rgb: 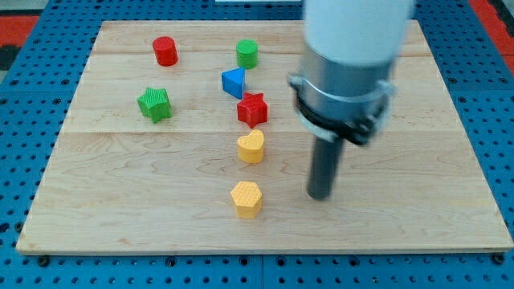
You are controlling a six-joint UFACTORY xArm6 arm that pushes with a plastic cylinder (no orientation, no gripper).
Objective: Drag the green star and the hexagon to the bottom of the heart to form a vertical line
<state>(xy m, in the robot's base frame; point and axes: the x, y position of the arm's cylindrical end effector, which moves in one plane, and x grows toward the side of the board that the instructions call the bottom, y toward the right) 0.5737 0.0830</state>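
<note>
The yellow heart [250, 148] lies near the board's middle. The yellow hexagon [246, 199] lies below it, roughly in a vertical line with it, with a gap between them. The green star [154, 104] lies at the view's left, well away from both. My tip [320, 194] rests on the board to the right of the hexagon, at about its height, not touching any block.
A red star [252, 109] sits just above the heart, a blue triangle [233, 82] above-left of that. A green cylinder [247, 54] and a red cylinder [165, 50] stand near the view's top. The wooden board [418, 209] lies on a blue pegboard.
</note>
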